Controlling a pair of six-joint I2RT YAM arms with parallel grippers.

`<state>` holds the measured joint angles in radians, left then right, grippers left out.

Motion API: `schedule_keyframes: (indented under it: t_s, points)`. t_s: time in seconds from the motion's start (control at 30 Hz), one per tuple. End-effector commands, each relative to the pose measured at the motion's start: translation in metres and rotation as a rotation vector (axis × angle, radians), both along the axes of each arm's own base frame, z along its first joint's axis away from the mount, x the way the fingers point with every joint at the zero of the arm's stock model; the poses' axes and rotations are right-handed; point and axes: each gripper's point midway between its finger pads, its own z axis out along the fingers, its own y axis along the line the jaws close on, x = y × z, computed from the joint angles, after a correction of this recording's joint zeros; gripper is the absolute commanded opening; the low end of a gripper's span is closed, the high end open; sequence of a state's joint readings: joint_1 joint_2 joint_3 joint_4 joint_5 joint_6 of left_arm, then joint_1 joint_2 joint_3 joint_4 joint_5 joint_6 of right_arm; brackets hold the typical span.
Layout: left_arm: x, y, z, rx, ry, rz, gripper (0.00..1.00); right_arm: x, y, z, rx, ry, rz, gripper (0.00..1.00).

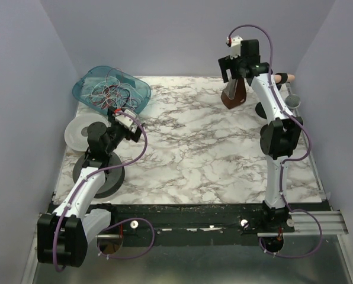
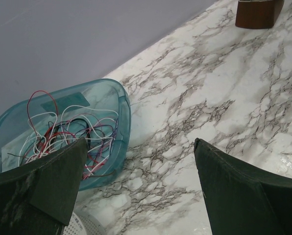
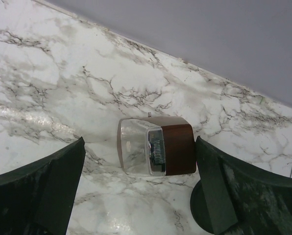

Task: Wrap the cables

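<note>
The left gripper (image 2: 140, 144) stands wide open with nothing between its fingers. It hovers over the marble table (image 2: 224, 98), just beside the teal bin (image 2: 122, 105). The cables (image 2: 70, 132) lie inside that bin as a loose tangle of thin red, white, black and pink loops. They look light, limp and springy, and likely to snag on one another. A pinch across several loops where they bunch thickest seems the best hold. The right gripper (image 3: 139, 142) is open too, apparently clear of the brown-and-clear box (image 3: 178, 149) beneath it.
</note>
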<state>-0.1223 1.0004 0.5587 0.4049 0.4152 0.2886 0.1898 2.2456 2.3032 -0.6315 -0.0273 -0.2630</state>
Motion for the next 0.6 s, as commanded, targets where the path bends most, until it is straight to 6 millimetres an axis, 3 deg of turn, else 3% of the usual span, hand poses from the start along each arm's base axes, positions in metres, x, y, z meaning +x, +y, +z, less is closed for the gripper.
schedule_keyframes:
  t_s: [0.0, 0.17, 0.4, 0.57]
  points:
    - [-0.003, 0.000, -0.001, -0.014, 0.017, 0.010, 0.99, -0.003, 0.006, 0.041, 0.015, -0.099, 0.027, 1.00]
    - [0.001, 0.007, 0.000, -0.080, 0.070, 0.071, 0.99, -0.005, 0.015, 0.058, 0.034, -0.165, 0.059, 1.00]
    - [0.010, 0.024, -0.003, -0.080, 0.126, 0.185, 0.99, 0.004, -0.024, 0.083, -0.068, -0.259, -0.137, 1.00]
    - [0.014, 0.024, 0.000, -0.094, 0.166, 0.197, 0.99, 0.001, -0.004, 0.092, -0.048, -0.283, -0.004, 1.00]
